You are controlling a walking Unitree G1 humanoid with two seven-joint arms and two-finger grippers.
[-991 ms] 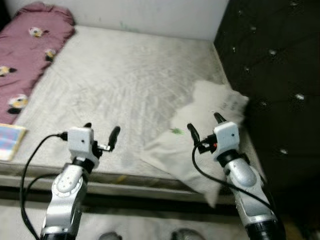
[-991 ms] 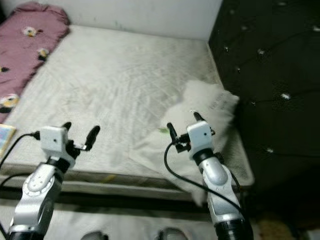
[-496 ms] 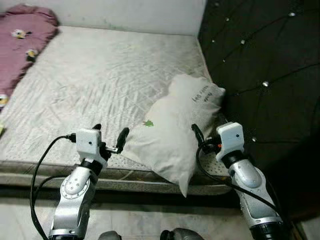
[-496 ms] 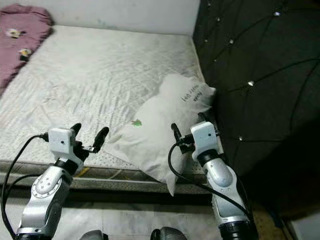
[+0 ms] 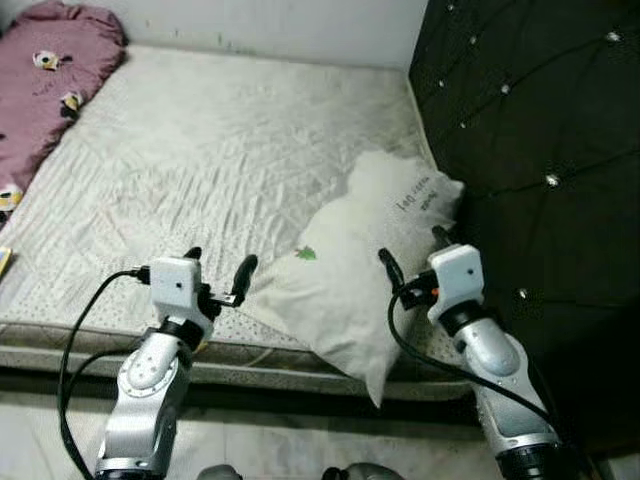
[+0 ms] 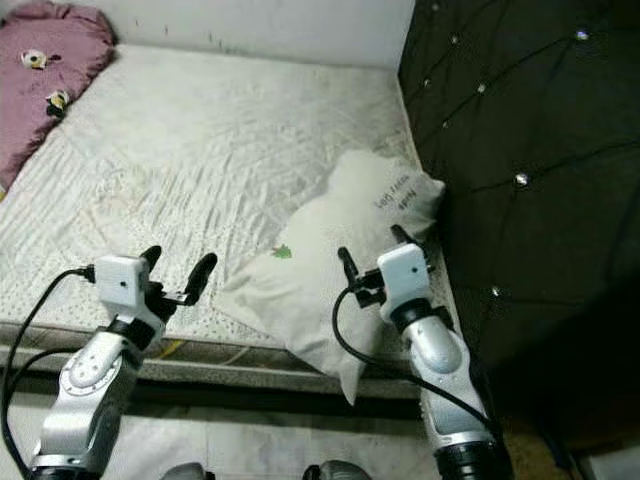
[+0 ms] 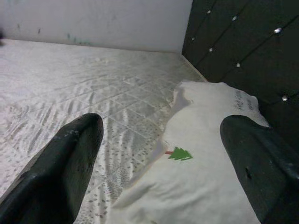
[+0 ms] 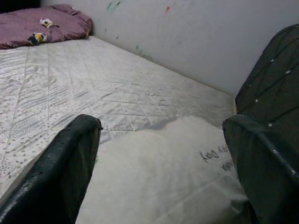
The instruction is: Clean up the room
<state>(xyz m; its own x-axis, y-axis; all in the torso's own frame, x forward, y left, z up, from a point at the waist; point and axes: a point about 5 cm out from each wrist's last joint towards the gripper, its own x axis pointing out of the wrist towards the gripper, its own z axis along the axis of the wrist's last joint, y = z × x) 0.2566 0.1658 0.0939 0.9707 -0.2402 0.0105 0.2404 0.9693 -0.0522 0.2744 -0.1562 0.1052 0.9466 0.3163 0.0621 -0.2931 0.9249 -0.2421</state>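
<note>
A white pillow [image 5: 350, 275] with a small green tree print and dark lettering lies at the near right corner of the mattress [image 5: 200, 150], one corner hanging over the bed's front edge. My left gripper [image 5: 220, 260] hovers open above the front edge, just left of the pillow. My right gripper [image 5: 410, 245] is open over the pillow's right side, close to the headboard. The left wrist view looks between the black fingers [image 7: 70, 163] at the pillow [image 7: 201, 177]. In the right wrist view the pillow [image 8: 163, 172] lies just beyond the open fingers [image 8: 70, 163].
A black tufted headboard [image 5: 530, 150] walls off the right side. A pink quilt [image 5: 50, 70] with cartoon prints lies along the bed's far left. A white wall [image 5: 300, 25] runs behind the bed. Pale floor [image 5: 40, 440] shows below the bed's front edge.
The whole picture has shifted, so the camera has moved. Both arms keep the same pose with fingers open. The pillow stays in its place on the bed.
</note>
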